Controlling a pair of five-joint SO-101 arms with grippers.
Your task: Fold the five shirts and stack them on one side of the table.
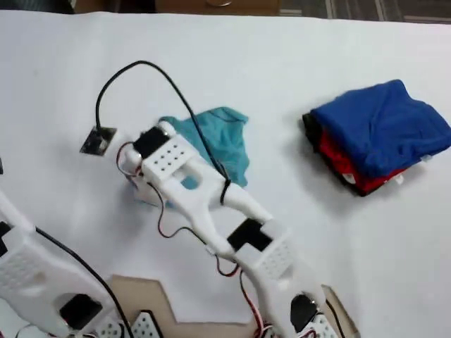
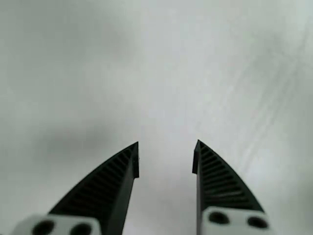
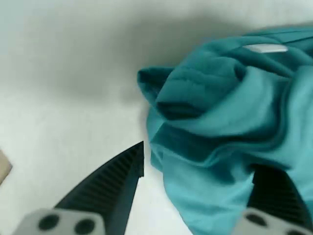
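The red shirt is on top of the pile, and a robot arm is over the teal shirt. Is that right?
Not quite. The blue shirt lies on top, and the red shirt peeks out under it, as the high view shows. The rest is right: the right arm is over the teal shirt.

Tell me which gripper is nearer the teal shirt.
Right. The right gripper is open around an edge of the teal shirt; the left gripper hangs over bare table, away from it.
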